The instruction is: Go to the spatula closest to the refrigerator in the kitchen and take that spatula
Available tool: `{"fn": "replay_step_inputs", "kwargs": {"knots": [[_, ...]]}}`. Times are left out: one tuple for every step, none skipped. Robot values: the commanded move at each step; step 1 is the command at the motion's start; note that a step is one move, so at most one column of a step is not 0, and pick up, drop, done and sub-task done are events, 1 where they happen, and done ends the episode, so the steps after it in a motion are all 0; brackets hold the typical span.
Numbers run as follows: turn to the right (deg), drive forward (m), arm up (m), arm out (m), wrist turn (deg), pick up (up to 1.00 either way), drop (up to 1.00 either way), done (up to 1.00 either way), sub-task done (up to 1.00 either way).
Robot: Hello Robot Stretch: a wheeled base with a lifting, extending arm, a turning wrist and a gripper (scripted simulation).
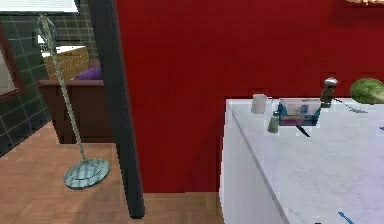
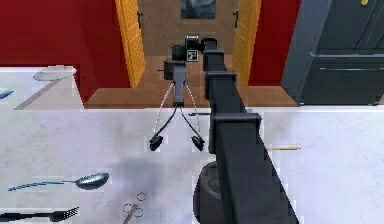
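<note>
My arm (image 2: 235, 130) reaches out over a white marble counter (image 2: 90, 130) in the arm side view. At its far end the gripper (image 2: 177, 143) hangs down with two thin fingers (image 2: 157, 141) above the countertop. A small dark thin thing (image 2: 198, 113) lies on the counter just beside the fingers and the arm, but the gripper holds nothing. On the arm's other side a thin tan stick (image 2: 281, 148), like a handle, pokes out along the counter. The dark refrigerator (image 2: 335, 50) stands at the arm side view's upper right.
A spoon (image 2: 75, 182), a fork (image 2: 45, 213) and a small metal ringed thing (image 2: 135, 208) lie at the near left. Beyond the counter is an orange-framed doorway (image 2: 130, 45). The forward view has a red wall (image 1: 200, 60), the counter (image 1: 300, 160) with small items, and a floor lamp (image 1: 85, 175).
</note>
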Motion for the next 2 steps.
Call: {"fn": "replay_step_inputs", "kwargs": {"knots": [[0.0,0.00,0.00,0.00,45.0,0.00,0.00,0.00,0.00],[0.0,0.00,0.00,0.00,45.0,0.00,0.00,0.00,0.00]]}}
